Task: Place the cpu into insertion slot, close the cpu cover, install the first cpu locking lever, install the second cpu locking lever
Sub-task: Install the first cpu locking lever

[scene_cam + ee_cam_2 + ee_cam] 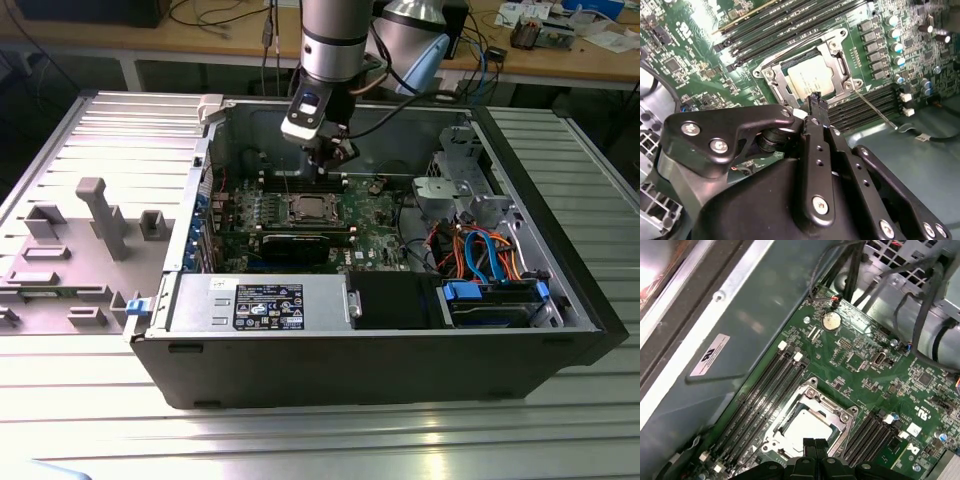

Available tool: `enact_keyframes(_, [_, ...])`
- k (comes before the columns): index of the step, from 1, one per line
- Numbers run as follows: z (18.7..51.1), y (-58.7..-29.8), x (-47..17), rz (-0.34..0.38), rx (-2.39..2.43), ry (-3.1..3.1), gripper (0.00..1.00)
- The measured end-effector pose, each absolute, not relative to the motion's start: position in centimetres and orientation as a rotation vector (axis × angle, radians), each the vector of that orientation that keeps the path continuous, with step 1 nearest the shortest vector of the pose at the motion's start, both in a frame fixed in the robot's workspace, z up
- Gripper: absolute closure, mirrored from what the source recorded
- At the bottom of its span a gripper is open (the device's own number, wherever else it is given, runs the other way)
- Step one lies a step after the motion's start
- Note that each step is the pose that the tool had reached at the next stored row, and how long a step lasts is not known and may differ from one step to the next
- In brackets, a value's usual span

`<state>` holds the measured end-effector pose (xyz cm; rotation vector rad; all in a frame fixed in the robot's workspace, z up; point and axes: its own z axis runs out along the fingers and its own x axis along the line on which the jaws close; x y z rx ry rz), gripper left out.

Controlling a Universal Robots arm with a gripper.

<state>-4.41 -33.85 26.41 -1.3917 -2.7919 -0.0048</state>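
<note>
The cpu (pixel 809 80) already lies flat in the insertion slot (pixel 291 208), its dull metal top showing through the open middle of the cpu cover (pixel 837 61), which appears to be folded down around it. The end effector (pixel 816 99) hangs just above the socket with its fingers pressed together and nothing between them; the first wrist view shows the same closed tips (pixel 815 444) right beside the chip.

1 thin locking lever (pixel 875 109) sticks out from a corner of the socket across the black memory slots (pixel 865 102), apparently unlatched, so the work in hand looks like lever installation. To do it well, I would use the closed tips as a blunt pusher: meet the wire near its free end, press it down and sideways along its hinge arc, and keep off the cover and the chip. Too steep a push could let the tips slide off the wire onto the green board.

In the exterior view the open computer case (pixel 350 370) rests on the ribbed metal worktop (pixel 300 440)
</note>
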Motion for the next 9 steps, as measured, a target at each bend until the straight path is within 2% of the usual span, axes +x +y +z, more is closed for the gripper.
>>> enact_keyframes(9, [26.34,-33.85,-4.41,-0.001,-1.147,-2.901,0.89])
